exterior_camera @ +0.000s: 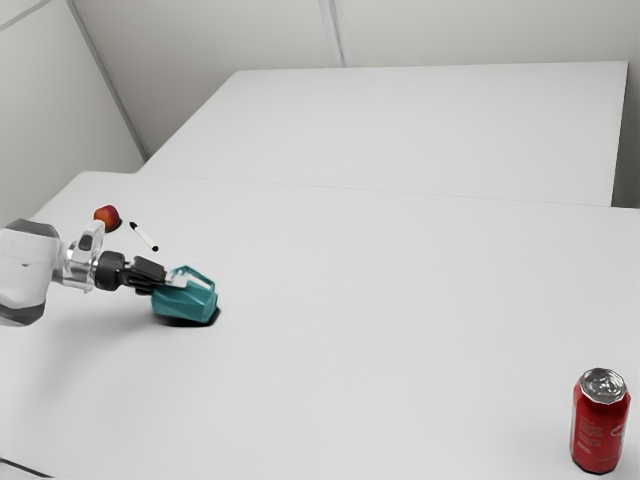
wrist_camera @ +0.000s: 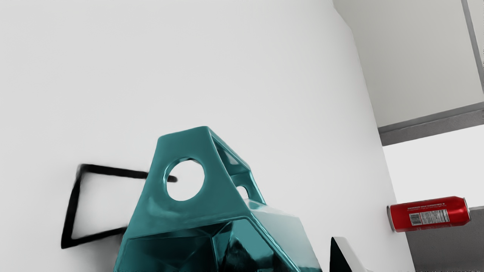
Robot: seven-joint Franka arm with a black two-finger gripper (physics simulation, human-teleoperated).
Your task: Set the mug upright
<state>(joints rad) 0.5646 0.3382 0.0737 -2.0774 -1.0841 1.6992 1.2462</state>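
In the exterior view, the mug [exterior_camera: 186,303] lies tipped, handle up, on the smooth white table [exterior_camera: 350,350], the gripper [exterior_camera: 177,281] right at it. Pale walls [exterior_camera: 480,30] with grey seams stand behind.

In the wrist view, the jaws are spread; the can [wrist_camera: 429,214] stands well beyond the mug.

A broad lane of tabletop [exterior_camera: 390,310] extends between the mug [exterior_camera: 186,301] and the upright can [exterior_camera: 599,430]. The mug obstructs forward travel directly at the gripper [exterior_camera: 170,280]. Toward the exterior view's upper left, the marker [exterior_camera: 144,237] and the peach [exterior_camera: 106,217] lie near each other and obstruct low lateral travel. The can bounds the lane, well apart from the mug.
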